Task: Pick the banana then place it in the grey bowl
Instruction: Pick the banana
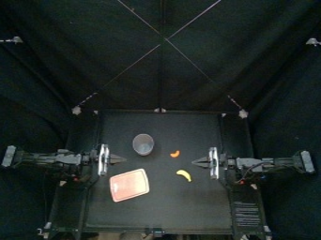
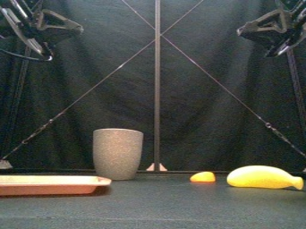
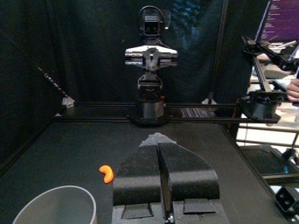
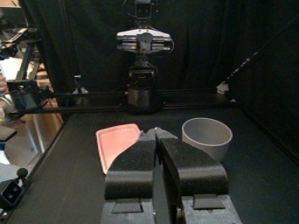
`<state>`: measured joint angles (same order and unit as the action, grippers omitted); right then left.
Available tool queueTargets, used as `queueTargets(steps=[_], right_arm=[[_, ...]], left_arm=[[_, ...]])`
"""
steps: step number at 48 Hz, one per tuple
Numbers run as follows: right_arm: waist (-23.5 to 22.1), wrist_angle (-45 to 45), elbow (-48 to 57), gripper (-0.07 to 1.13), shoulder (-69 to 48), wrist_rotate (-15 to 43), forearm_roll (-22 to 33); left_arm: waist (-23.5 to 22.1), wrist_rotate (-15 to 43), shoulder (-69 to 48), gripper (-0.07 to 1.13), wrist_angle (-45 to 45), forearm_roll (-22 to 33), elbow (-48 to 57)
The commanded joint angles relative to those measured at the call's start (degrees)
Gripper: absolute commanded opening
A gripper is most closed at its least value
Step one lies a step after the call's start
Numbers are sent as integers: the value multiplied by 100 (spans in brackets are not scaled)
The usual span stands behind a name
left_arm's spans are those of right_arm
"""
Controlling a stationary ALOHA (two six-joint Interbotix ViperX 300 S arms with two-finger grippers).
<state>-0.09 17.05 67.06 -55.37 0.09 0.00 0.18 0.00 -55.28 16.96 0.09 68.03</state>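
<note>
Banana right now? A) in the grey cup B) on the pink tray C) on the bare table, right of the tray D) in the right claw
C: the banana lies on the table, right of the pink tray and apart from the grey cup.

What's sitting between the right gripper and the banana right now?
Nothing. In the top view the table is bare from the right gripper to the banana; the small orange toy lies farther back, off that line.

Dim overall, soft even light, weak shadows, pale sheen on table (image 4: 263, 166)
</note>
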Motion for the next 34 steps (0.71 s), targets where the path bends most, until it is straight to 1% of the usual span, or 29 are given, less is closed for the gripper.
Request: queueTargets(steps=[1,11,15,19,22,24,29,30,31,34], right_arm=[[18,-26,0,-4,255,44,-62],[9,-378,-44,1,1248,290,-492],[26,-677,-132,4,1793,396,-870],[26,-1011,-255,11,2259,527,-1283],[18,-1204,-352,21,2566,615,-1477],[0,-1327,-439,30,2751,659,-1608],[-35,-1600,-686,59,3173,668,-1802],[-44,-1644,-738,65,3243,659,-1819],[-44,-1705,-800,74,3357,659,-1819],[-44,-1837,-923,90,3577,659,-1828]], left_arm=[[105,0,70,0,105,0,79],[114,0,70,0,132,9,132],[114,9,70,0,132,9,123],[123,9,70,0,132,9,123],[132,9,70,0,132,9,123],[141,9,70,0,132,0,114],[167,9,70,0,132,0,105],[176,9,70,0,141,0,105],[185,9,70,0,158,0,105],[193,9,70,0,220,0,123]])
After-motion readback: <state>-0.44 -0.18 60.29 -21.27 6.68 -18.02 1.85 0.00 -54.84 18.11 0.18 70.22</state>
